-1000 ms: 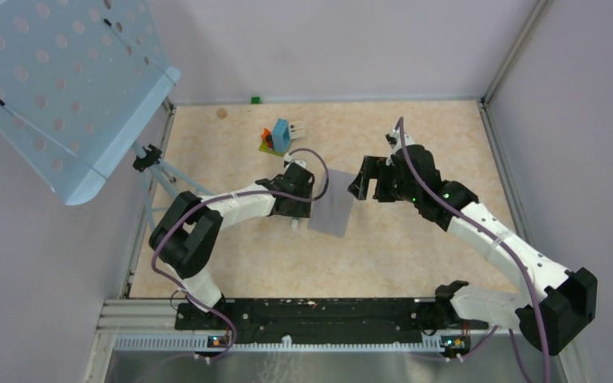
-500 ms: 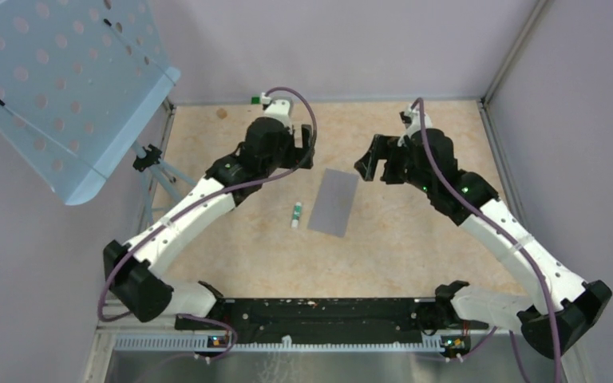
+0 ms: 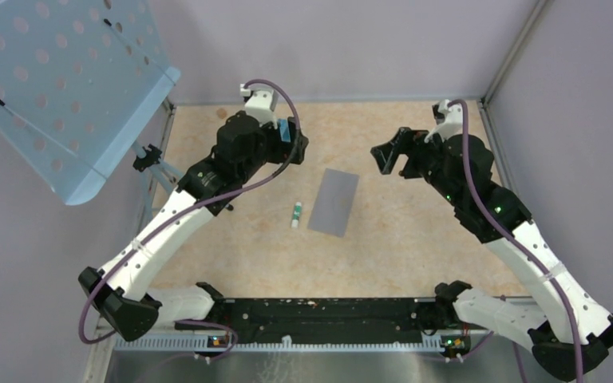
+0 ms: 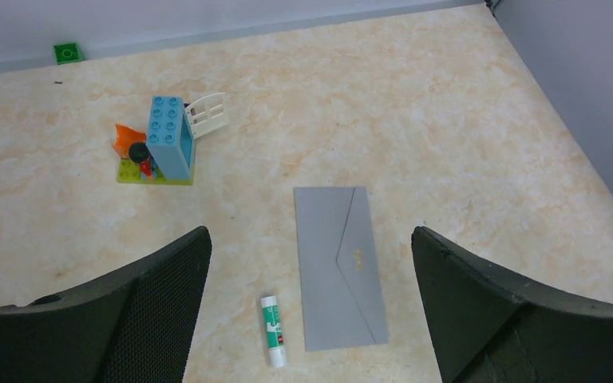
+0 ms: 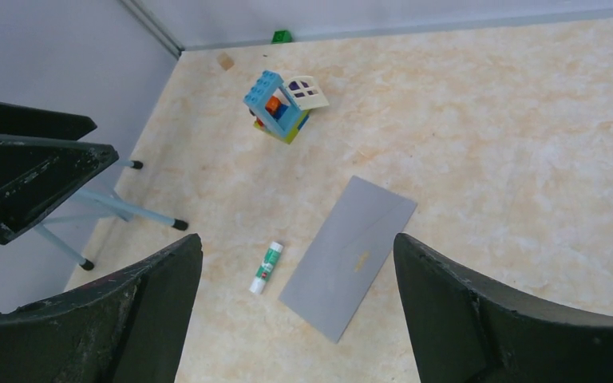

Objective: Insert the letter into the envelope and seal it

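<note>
two grippers are held above a tan marbled floor (image 3: 415, 239), with the envelope (image 3: 334, 203) lying flat between them and well clear of both. the left gripper (image 3: 291, 140) is held over the far left part of the floor. its fingers (image 4: 136, 307) are spread wide with nothing between them. the right gripper (image 3: 392, 155) is held over the far right part. its fingers (image 5: 495, 319) are likewise spread wide and nothing is gripped.

the envelope is shown seam side up in both wrist views. slanted fold lines are seen across its grey face, and a small gold mark is set near its middle. its flap appears folded flat. the letter cannot be made out in any view, and whether it is inside cannot be told.

a glue stick (image 3: 295, 215), white with a green band, is laid just beside the envelope's left long edge, towards the near end, with a thin gap between them. a block cluster (image 4: 164, 144) of a blue block, a green plate, an orange piece and a white window is stood further back and to the left, well apart from the envelope. in the top view it is mostly hidden by the left arm (image 3: 175, 223). a green brick (image 4: 67, 53) is set at the foot of the back wall. a blue perforated stand (image 3: 56, 88) is tilted at the left side.
</note>
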Controlling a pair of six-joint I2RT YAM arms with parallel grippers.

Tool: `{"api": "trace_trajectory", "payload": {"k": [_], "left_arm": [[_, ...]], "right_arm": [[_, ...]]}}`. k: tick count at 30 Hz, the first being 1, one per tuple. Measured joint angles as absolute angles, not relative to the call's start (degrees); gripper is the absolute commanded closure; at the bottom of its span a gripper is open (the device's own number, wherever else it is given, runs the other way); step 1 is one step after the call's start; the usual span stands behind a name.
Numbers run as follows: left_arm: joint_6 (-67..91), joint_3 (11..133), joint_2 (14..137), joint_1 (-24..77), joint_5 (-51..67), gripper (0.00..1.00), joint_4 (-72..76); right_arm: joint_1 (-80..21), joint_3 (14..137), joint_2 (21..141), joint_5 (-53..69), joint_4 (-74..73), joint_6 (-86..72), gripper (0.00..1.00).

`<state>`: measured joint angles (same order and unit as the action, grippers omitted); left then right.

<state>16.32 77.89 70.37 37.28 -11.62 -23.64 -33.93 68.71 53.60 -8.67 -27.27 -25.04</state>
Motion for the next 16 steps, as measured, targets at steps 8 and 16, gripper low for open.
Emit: {"api": "trace_trajectory", "payload": {"k": [8,16], "left_arm": [[15.1,76.6,68.2,37.3,-11.7,0.01,-23.6],[14.6,75.4,68.2,37.3,-12.0,0.01,-23.5]], "right_arm": [[-33.9,68.7,53.6,-9.0,-27.1,-25.0,0.12],[-33.9,68.6,53.6,-9.0,-27.3,-25.0,0.12]]}}
